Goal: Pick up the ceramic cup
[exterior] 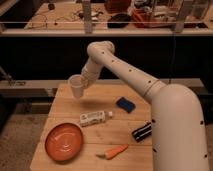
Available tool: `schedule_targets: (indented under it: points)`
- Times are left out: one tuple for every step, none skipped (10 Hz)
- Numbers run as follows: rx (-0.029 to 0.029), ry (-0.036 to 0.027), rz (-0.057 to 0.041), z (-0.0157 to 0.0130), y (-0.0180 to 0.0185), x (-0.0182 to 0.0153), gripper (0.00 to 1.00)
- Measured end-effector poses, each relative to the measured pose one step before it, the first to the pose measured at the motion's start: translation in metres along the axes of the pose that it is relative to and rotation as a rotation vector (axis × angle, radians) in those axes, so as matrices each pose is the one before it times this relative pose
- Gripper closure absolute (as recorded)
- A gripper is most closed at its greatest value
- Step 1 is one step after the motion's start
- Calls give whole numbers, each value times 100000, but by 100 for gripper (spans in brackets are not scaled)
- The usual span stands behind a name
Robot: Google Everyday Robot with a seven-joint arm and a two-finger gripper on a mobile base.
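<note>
Ceramic cup [76, 86] clasped in fingers [83, 81], raised above table [65, 114]

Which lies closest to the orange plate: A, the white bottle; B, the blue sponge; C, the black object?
A: the white bottle lies just by the orange plate's rim; the gripper is at the ceramic cup near the table's far edge.
</note>
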Motion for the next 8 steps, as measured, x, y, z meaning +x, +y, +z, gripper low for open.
schedule_targets:
  points:
    - [-243,-100,-463,-59,-80,-29,99]
    - [-169,-73,-383,-65,-48,-13,99]
    - [-275,-171,-569,-56,-109,-42,99]
    - [-147,-122,-465,-18,-132,-59,99]
    - [-244,-263,-723,61,-191,-100,99]
    - [-112,-116,-655,-43,-219,-83,99]
    - [-266,-122,-501,-12,-63,-47,99]
    - [-162,-90,-430,-76,-68,-48,99]
